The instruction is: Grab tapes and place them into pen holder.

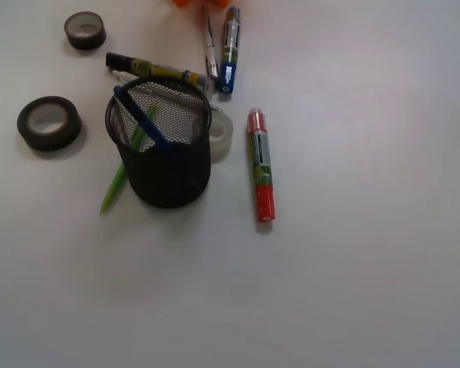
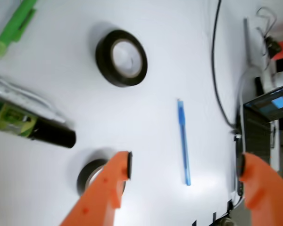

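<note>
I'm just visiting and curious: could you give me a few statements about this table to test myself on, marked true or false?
1. All three tape rolls are inside the round black wire-mesh pen holder. False: all three lie outside it on the table.
2. The translucent whitish tape roll sits right beside the holder. True.
3. The red marker pen stands upright in the holder. False: it lies flat on the table.
4. The orange gripper has its fingers spread apart, holding nothing. True.

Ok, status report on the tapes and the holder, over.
Gripper open, empty, above smaller black tape. No tape visible inside pen holder. Whitish tape touching holder; pens cluttered around.
</note>
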